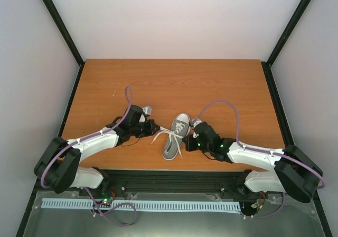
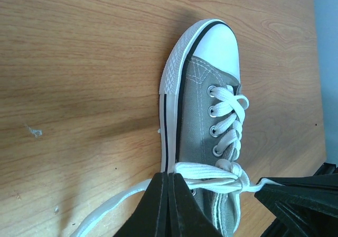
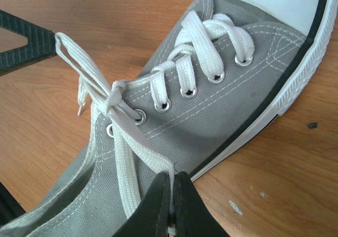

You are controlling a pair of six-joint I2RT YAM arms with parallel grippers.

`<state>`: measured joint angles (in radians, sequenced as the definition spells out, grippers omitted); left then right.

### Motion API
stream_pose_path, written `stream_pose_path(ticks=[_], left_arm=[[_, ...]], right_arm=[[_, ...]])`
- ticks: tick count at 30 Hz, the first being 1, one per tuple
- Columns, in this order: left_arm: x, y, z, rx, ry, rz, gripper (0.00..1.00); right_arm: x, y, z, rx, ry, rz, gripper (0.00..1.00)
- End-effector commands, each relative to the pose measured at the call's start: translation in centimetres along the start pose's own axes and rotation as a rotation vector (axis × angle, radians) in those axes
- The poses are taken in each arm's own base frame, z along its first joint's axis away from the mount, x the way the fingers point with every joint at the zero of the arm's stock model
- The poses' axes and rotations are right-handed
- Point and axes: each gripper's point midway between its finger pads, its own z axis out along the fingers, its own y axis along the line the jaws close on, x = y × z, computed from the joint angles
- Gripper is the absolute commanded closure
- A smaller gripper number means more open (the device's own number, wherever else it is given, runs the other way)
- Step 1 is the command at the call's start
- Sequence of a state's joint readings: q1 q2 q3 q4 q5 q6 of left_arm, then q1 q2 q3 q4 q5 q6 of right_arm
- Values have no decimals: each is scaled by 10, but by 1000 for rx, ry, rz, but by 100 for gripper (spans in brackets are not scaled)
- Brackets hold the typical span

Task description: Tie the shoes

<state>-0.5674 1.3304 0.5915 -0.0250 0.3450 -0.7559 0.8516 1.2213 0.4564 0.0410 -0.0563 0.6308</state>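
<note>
With my left claw [image 2: 169,176] and right claw [image 3: 172,174] each clamped on the white laces [image 3: 124,160] and the grey sneaker [image 1: 177,136] between them on the bench [image 1: 211,84], I judge uneven pulling could slip the knot [image 3: 115,92] or drag the shoe.

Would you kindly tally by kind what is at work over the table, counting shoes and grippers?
Shoes: 1, the grey sneaker
Grippers: 2, the left gripper and the right gripper, each shut on the white lace
Total: 3
</note>
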Motion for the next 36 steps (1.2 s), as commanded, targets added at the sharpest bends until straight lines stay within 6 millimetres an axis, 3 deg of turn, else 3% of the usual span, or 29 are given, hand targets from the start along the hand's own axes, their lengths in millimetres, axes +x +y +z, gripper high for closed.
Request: stream_pose_path(ticks=[1, 10, 21, 36], left_arm=[[-6, 7, 1, -40, -20, 15, 99], [-13, 29, 2, -99, -43, -23, 99], [-16, 30, -3, -100, -58, -13, 99], [-4, 50, 3, -137, -29, -77, 99]], right_arm=[[11, -12, 4, 43, 20, 20, 97], [10, -23, -1, 107, 6, 48, 97], [0, -32, -15, 157, -41, 64, 97], [18, -41, -6, 158, 3, 95, 97]])
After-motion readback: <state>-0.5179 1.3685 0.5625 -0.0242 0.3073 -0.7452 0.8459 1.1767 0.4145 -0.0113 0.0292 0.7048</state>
